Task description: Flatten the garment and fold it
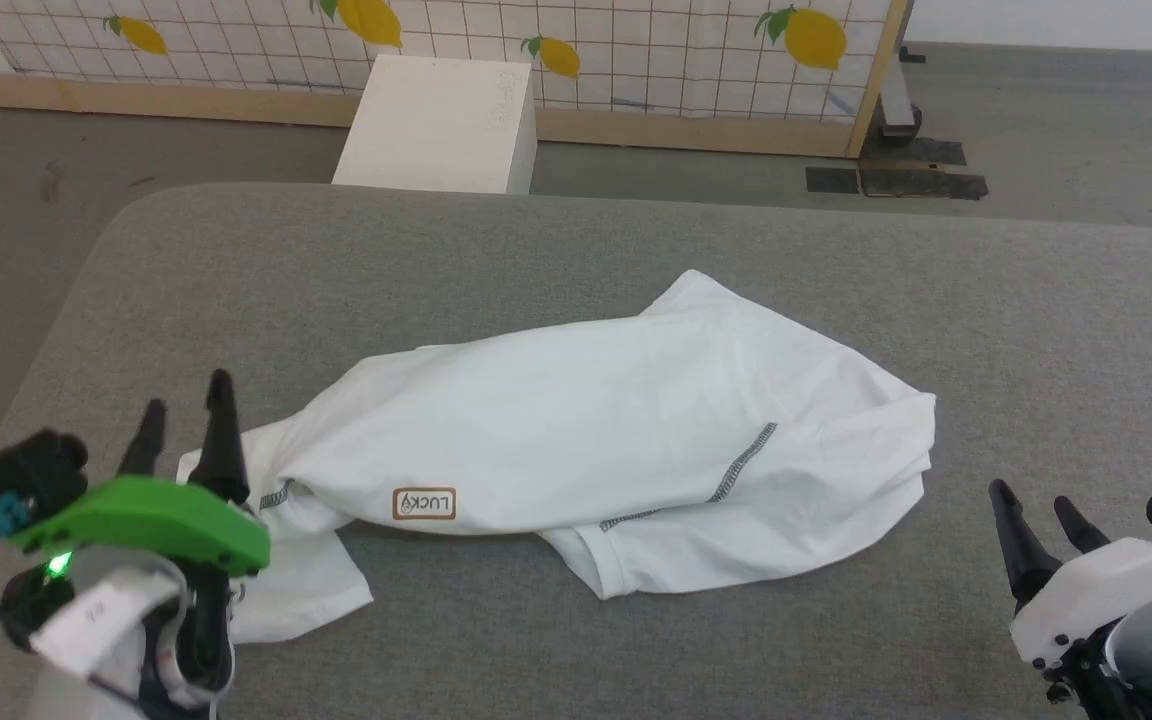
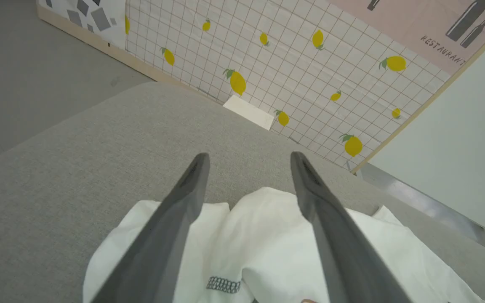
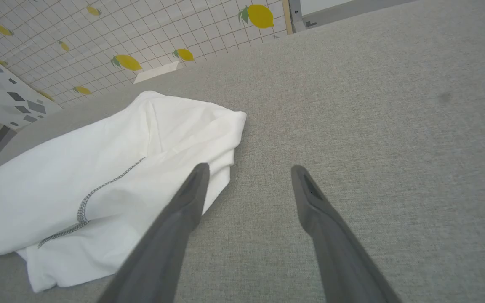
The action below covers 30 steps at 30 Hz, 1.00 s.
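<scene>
Head view | garment bunched | left claw spread over its edge | right claw spread, nearby

head camera looked steeply down across the grey table. both wrist cameras sat low and close, facing the lemon wall, sharing the garment from opposite ends.

Head view: left claw and its green cover hide the left end of the garment. Whatever's folded under the top layer can't be seen. Right claw: body cut off at the bottom-right corner. Faint marks on the white box are too small to read. Left wrist view: garment runs off the bottom edge, and both fingers mask strips of it. Right wrist view: garment clipped by the left edge.
</scene>
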### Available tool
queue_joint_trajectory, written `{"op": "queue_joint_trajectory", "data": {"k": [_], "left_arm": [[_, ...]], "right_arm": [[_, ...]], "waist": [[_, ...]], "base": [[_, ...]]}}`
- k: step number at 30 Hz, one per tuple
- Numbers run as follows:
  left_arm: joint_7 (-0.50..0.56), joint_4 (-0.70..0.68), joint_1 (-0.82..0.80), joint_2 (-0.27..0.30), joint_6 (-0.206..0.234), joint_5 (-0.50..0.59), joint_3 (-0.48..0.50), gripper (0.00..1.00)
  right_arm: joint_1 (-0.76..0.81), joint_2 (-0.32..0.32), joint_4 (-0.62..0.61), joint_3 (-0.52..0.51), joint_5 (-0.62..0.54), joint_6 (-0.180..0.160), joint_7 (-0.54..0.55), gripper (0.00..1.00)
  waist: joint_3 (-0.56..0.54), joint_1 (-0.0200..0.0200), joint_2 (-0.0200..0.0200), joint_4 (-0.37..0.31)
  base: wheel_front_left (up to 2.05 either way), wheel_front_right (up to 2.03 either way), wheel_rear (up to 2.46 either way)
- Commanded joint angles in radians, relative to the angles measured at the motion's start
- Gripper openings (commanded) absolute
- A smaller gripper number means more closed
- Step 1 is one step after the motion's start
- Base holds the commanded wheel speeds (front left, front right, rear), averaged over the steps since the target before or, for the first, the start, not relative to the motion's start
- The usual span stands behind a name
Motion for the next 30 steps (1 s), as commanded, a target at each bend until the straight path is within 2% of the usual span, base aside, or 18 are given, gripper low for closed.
{"op": "queue_joint_trajectory", "data": {"k": [1, 4, 8, 12, 17, 23, 30], "left_arm": [[-0.066, -0.009, 0.047, 0.007, -0.016, 0.037, 0.001, 1.00], [-0.220, -0.008, 0.108, 0.008, -0.035, 0.125, -0.022, 1.00], [-0.298, -0.002, 0.146, -0.014, -0.038, 0.220, -0.049, 1.00], [-0.308, 0.004, 0.159, -0.052, -0.040, 0.258, -0.051, 1.00], [-0.309, -0.026, 0.130, -0.097, -0.059, 0.301, -0.031, 1.00], [-0.309, -0.031, 0.092, -0.136, -0.088, 0.343, -0.012, 1.00], [-0.309, -0.030, 0.070, -0.170, -0.118, 0.365, 0.014, 1.00]], "right_arm": [[0.010, 0.000, -0.002, 0.005, 0.001, -0.002, 0.000, 1.00], [0.023, 0.000, -0.008, 0.013, -0.030, -0.002, 0.021, 1.00], [0.030, 0.000, -0.012, 0.017, -0.088, -0.002, 0.080, 1.00], [-0.027, 0.000, -0.002, 0.048, -0.165, -0.002, 0.202, 1.00], [-0.178, -0.020, 0.057, 0.091, -0.275, -0.002, 0.355, 1.00], [-0.295, -0.077, 0.191, 0.165, -0.338, -0.002, 0.443, 1.00], [-0.308, -0.085, 0.302, 0.228, -0.326, -0.002, 0.486, 1.00]], "waist": [[-0.007, 0.0000, 0.0085, 0.002], [-0.010, 0.0000, 0.0085, 0.010], [-0.009, 0.0000, 0.0085, 0.025], [0.008, 0.0000, 0.0085, 0.032], [0.058, 0.0000, 0.0085, 0.048], [0.116, 0.0000, 0.0085, 0.078], [0.155, 0.0000, 0.0085, 0.098]], "base": [[0.00, 0.00, 0.00], [0.00, 0.00, 0.00], [0.00, 0.00, 0.00], [0.00, 0.00, 0.00], [0.00, 0.00, 0.00], [0.00, 0.00, 0.00], [0.00, 0.00, 0.00]]}}
